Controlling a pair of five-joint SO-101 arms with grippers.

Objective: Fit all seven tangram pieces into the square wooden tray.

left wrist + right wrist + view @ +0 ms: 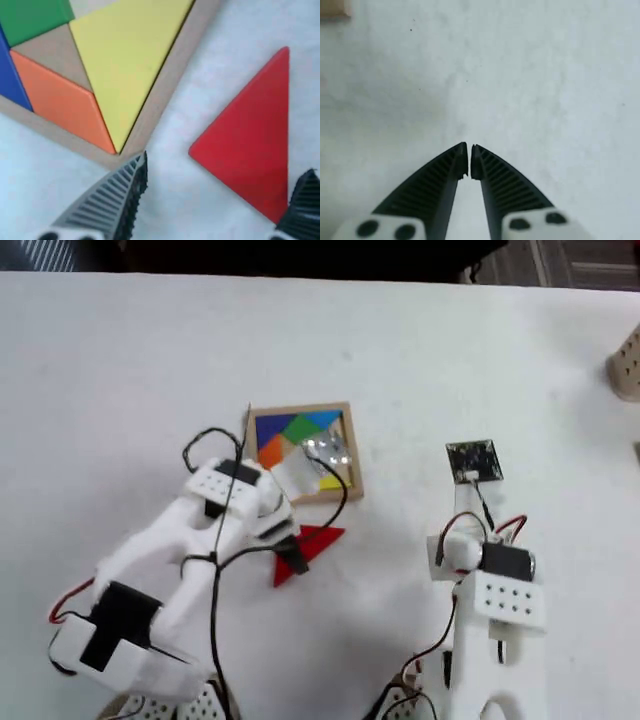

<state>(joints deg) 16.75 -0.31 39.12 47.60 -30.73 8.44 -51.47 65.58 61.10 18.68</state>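
The left gripper [225,167] stood wide open astride the red triangle [250,140], which lay just outside the tray [167,82], seemingly ready to grasp it, while the right gripper [469,161] rested closed and empty.

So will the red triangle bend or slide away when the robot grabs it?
Probably no bending: the red triangle looks like a flat, solid piece with crisp edges. It may slide, since it lies flat on the smooth white table. It shouldn't roll or tip, but its thin edges could give the open left gripper little to pinch.
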